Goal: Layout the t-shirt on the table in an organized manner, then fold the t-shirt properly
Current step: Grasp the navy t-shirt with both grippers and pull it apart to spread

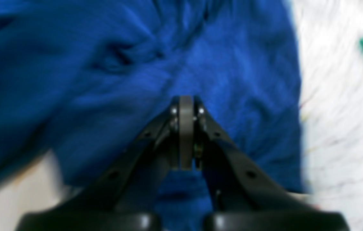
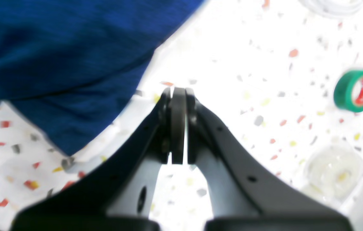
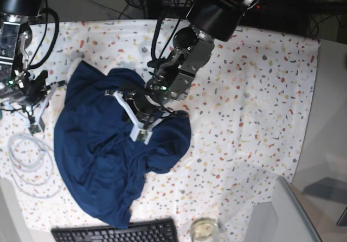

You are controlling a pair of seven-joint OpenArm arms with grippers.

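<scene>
**Both grippers closed, navy shirt rumpled on the speckled table**

The left gripper [image 1: 186, 106] has its fingers pressed together with no gap showing. In its wrist view the tips hang over the t-shirt [image 1: 136, 83], but the blur keeps me from telling whether any fabric is pinched between them. In the base view this gripper [image 3: 142, 131] sits over the middle of the garment, near a raised fold.

The right gripper [image 2: 178, 96] is likewise closed, fingers meeting, and nothing lies between them. Its tips stand over bare table [image 2: 248, 80], just beside the shirt's edge [image 2: 65, 64], apart from the cloth. In the base view it [image 3: 33, 123] is just beside the shirt's left edge, about midway down.

Containers: a clear round dish [image 2: 335, 171] lies near the right gripper (its contents cannot be made out), and a glass-like jar [image 3: 204, 229] stands at the table's near edge beside a black keyboard [image 3: 116, 233].

The t-shirt [image 3: 108, 155] lies crumpled, unfolded, spread across the table [image 3: 260, 90] between the two arms. A green tape roll [image 2: 355, 90] rests on the cloth well apart from the shirt, and a coiled white cable [image 3: 27, 160] lies beside the shirt's edge.
</scene>
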